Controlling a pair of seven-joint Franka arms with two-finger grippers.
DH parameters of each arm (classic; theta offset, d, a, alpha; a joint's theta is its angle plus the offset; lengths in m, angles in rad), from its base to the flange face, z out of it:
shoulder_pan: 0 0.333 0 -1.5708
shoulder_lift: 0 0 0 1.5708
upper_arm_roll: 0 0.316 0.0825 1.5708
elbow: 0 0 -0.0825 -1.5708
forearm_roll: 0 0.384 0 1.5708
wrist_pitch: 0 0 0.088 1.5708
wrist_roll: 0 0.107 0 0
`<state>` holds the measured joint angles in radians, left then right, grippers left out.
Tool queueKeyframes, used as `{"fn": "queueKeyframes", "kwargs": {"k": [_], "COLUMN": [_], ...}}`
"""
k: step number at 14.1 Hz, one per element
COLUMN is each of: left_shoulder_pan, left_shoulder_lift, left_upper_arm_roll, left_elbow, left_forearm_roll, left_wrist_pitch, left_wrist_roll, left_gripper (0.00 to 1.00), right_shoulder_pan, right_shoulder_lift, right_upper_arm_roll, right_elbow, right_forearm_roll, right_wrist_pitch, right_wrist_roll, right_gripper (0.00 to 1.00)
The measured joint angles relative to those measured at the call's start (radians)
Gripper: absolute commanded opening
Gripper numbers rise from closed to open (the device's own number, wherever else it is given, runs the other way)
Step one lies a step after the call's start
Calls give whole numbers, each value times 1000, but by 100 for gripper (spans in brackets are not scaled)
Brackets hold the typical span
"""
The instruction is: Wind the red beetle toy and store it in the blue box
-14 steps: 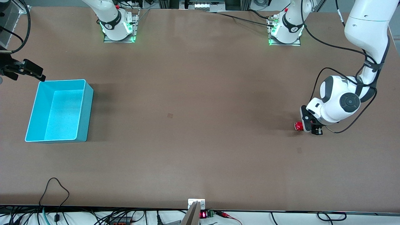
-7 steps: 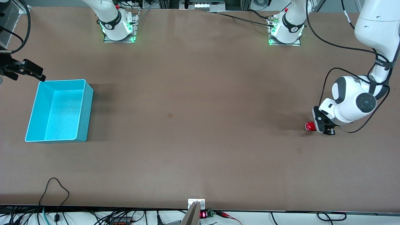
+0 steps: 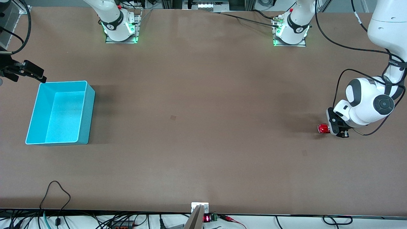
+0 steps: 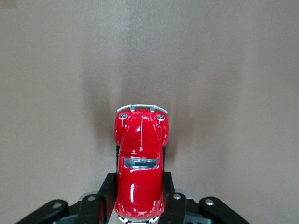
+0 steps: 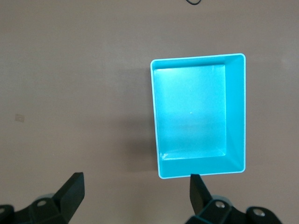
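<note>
The left end effector [image 3: 330, 128] pinches the glossy red beetle toy car [image 3: 323, 128] low on the brown worktop [image 3: 203, 127], at 3 o'clock, wheels apparently touching. Winding calls for firm downward pressure. The right end effector [image 3: 27, 71], spread, waits beside the light cyan-blue plastic box [image 3: 90, 95] at 9 o'clock.

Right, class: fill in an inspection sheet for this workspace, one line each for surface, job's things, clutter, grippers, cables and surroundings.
Surface: brown table, flat.
Job's things: red beetle toy toward the left arm's end; blue box toward the right arm's end, nothing in it.
Clutter: nothing seen.
Grippers: left gripper shut on the toy at the table; right gripper open, waiting above the box.
Cables: black cable on the table's front edge.
Surroundings: arm bases lit green.
</note>
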<state>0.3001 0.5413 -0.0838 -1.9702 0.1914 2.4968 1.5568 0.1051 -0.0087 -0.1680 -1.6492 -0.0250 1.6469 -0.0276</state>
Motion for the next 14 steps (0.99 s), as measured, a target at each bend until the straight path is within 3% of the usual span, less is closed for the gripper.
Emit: {"fn": "queueKeyframes", "kwargs": {"k": [13,14], "left_shoulder_pan": [49,51], "left_shoulder_lift": [12,12], "left_upper_arm_roll": [1,1], "left_elbow": [18,19], "left_forearm_roll": [0,0], "left_wrist_pitch": [5,5], "left_wrist_roll": [44,45], "left_gripper": [15,19], "right_shoulder_pan": [0,0], "right_shoulder_lift": [0,0], "right_upper_arm_roll": [-2,-2], "right_elbow": [0,0], "right_forearm_roll": [0,0], "right_wrist_pitch": [0,0], "right_wrist_roll": [0,0], "right_gripper": [100,100]}}
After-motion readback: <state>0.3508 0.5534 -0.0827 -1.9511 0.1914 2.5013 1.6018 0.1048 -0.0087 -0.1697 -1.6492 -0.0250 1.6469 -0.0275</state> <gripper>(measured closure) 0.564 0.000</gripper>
